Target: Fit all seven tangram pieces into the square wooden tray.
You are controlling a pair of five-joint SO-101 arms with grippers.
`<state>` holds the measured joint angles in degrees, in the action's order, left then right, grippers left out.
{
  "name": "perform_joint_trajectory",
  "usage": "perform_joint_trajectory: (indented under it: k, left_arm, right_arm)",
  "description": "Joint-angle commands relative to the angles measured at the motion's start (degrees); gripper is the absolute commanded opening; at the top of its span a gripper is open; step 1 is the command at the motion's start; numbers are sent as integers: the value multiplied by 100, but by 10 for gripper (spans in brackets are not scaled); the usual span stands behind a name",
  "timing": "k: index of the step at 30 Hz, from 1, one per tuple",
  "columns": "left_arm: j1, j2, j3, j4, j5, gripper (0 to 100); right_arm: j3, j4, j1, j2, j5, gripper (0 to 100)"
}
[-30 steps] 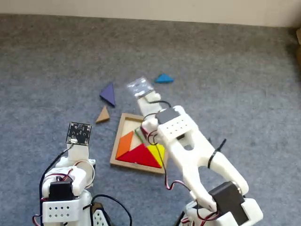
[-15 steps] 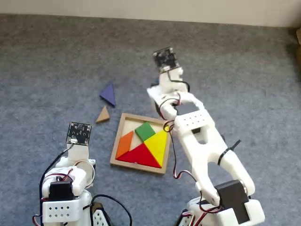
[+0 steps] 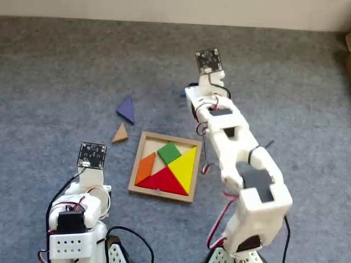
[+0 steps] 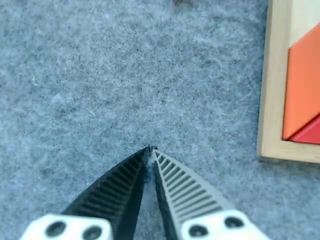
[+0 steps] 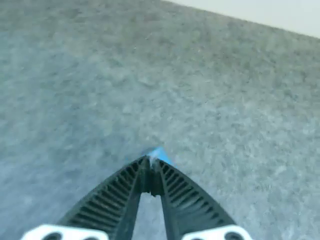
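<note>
Four pieces are sitting in the square wooden tray (image 3: 137, 163) in the high view: an orange piece (image 3: 145, 166), a green square (image 3: 169, 152), a yellow triangle (image 3: 185, 163) and a red triangle (image 3: 163, 181). Bare wood is showing in the far corner beside the green square. Three pieces are lying outside on the grey carpet (image 3: 285, 82). A purple triangle (image 3: 126, 109) and a tan triangle (image 3: 120, 133) are resting near each other, just beyond the tray's far-left corner. A blue piece (image 3: 183, 94) is peeking out as a sliver from under the wrist of the right arm (image 3: 230, 137), which is stretching out past the tray's right side. The left arm (image 3: 82, 213) is sitting folded near its base, close to the tray's near-left corner. In the left wrist view, the left gripper (image 4: 150, 150) is hanging over bare carpet with its jaws pressed together at the tips and nothing between them. The tray's rim is standing just off to one side, with the orange piece and a corner of the red triangle lying against that rim. In the right wrist view, the right gripper (image 5: 150, 165) is pointing down at the carpet with its jaws drawn together — the blue piece is showing right at the tips, partly covered by them, and whether they are pinching it is not clear.
</note>
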<state>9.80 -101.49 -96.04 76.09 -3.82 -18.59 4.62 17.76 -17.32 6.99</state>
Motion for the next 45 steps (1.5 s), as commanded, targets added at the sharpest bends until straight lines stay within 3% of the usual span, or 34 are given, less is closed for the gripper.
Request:
perform_joint_trajectory:
  k: [1,9,28,36,45]
  left_arm:
    - [48,-215,-119,44,44,6]
    - [48,-215,-119,44,44,6]
    - [48,-215,-119,44,44,6]
    - [48,-215,-119,44,44,6]
    - [48,-215,-119,44,44,6]
  right_arm:
    - [1007,-154,-75,-365,70,10]
    - [1895,-154,-119,-1147,62,8]
    - [2316,13,-189,-2308,79,6]
    - [2475,2396,-409,-2070,923,6]
    - [2457,4787,-470,-1042,993,5]
